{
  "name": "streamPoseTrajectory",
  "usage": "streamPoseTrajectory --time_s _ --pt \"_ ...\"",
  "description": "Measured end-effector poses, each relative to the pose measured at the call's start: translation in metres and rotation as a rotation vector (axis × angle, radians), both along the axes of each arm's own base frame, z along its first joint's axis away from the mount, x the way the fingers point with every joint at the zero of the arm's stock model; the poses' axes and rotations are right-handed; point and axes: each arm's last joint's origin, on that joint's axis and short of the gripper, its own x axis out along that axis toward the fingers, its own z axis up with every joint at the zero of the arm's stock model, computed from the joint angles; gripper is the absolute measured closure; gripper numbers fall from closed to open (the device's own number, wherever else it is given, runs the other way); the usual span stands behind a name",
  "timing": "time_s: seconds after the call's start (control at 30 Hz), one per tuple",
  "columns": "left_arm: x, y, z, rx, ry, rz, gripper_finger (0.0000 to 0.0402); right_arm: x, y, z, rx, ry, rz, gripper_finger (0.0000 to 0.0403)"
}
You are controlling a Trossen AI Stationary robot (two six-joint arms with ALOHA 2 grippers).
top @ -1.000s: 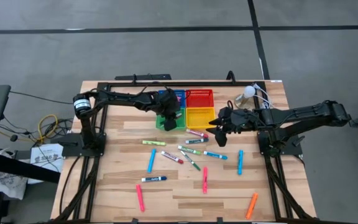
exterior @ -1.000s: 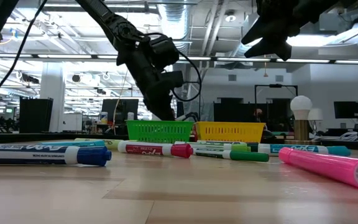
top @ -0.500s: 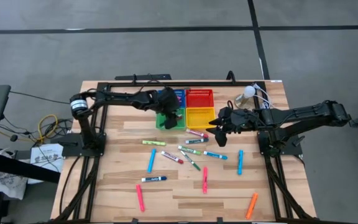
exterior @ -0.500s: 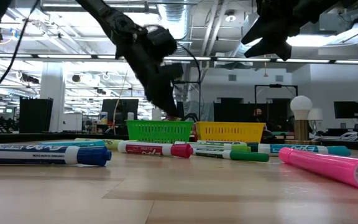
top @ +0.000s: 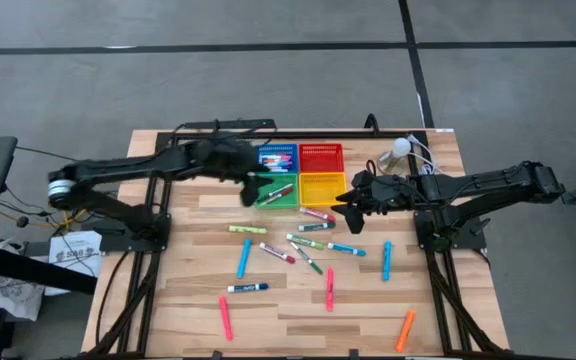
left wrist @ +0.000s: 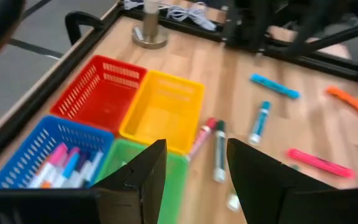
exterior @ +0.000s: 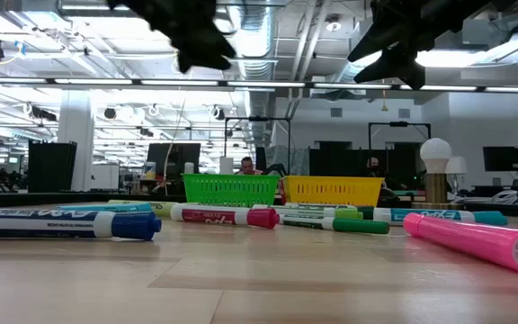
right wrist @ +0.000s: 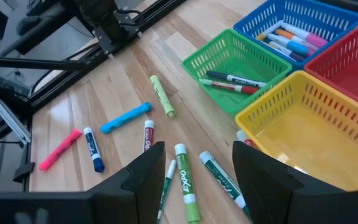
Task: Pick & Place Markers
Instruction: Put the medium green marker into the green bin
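We are logging the sort at a point between picks. The left claw (top: 251, 188) is sitting just off the green basket (top: 277, 192), on the side toward the tabletop's left edge, fingers parted and nothing between them in its own wrist view. The green basket is holding two markers, one red-capped (right wrist: 235, 88) and one dark (right wrist: 232, 78). We are judging this as a drop just completed on the left side.

The right claw (top: 346, 206) is hovering above the tabletop beside the yellow basket (top: 322, 187), toward the right edge, fingers apart and empty. The low view is showing it well clear of the surface.

The blue basket (top: 277, 157) is holding several markers (right wrist: 289, 38); the red basket (top: 320, 157) and the yellow one are looking empty. Loose markers are lying across the tabletop's middle and toward the front edge: a cluster of white-barrelled ones (top: 306, 243) directly under the right claw, a yellow-green one (top: 247, 230), blue ones (top: 243, 258), pink ones (top: 329, 288), and an orange one (top: 405, 329) near the front right corner.

Next move, as we are reading it: the right claw is needing to descend onto one marker in the cluster below, aligning its fingers across the barrel. The cluster is tight, so a neighbour may be getting nudged. The left claw is needing to swing out toward the yellow-green or blue markers.
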Motion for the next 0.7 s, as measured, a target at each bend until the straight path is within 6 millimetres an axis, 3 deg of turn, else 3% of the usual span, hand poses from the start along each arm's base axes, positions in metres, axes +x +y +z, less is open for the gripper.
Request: streamPoseTrajectory --time_s 0.33,0.5,0.7 --pt "-0.074 -0.043 -0.032 -0.171 -0.049 -0.017 0.0229 0.004 0.001 0.006 0.010 -0.074 0.020 0.0226" --pt "-0.098 -0.051 -0.051 -0.227 -0.065 -0.020 0.0231 0.007 0.005 0.014 -0.015 -0.158 0.059 0.0230" --pt "-0.117 -0.054 -0.067 -0.257 -0.101 -0.009 0.0231 0.010 0.026 0.018 -0.067 -0.216 0.182 0.0233"
